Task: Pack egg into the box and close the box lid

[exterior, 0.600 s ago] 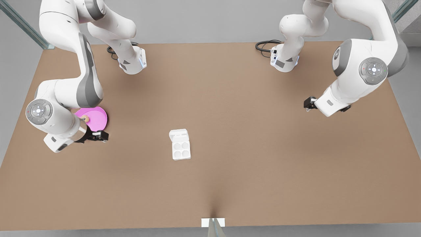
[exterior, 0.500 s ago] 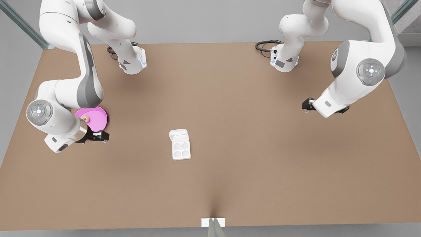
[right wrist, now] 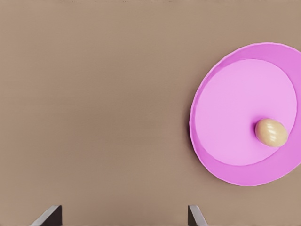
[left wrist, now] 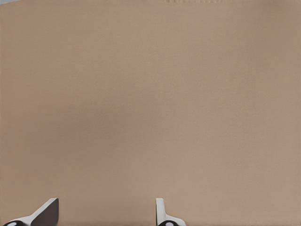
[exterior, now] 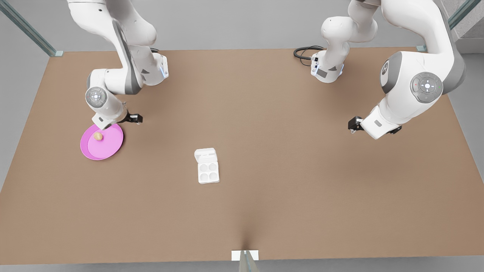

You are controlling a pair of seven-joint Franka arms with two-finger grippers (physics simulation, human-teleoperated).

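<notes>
Over by the left edge of the table (exterior: 264, 211), as the front view has it, a pink dish (exterior: 109, 149) lies flat with the egg (exterior: 98, 136) resting in it, off-centre toward the far side. The right wrist view looks down on the same dish (right wrist: 225, 108) and egg (right wrist: 271, 132). The right gripper (exterior: 133, 119) hangs just beyond the dish's far rim, above the bare table and clear of the egg; its fingers (right wrist: 48, 215) stand spread apart with nothing between them.

Near the middle of the table, somewhat toward the near edge, sits the box (exterior: 208, 172). Its four round cups are empty. The lid (exterior: 205, 155) stands open, tilted up on the far side, joined to the tray along the hinge. Box and dish are well apart.

Toward the right edge the left gripper (exterior: 354, 124) waits over bare table, well away from both box and dish. In the left wrist view its fingers (left wrist: 163, 214) are spread with only brown tabletop (left wrist: 150, 103) beyond them and nothing held.

At the far edge the two arm bases are bolted down, the one nearer the right corner with a black cable (exterior: 304, 52) looped beside it.
</notes>
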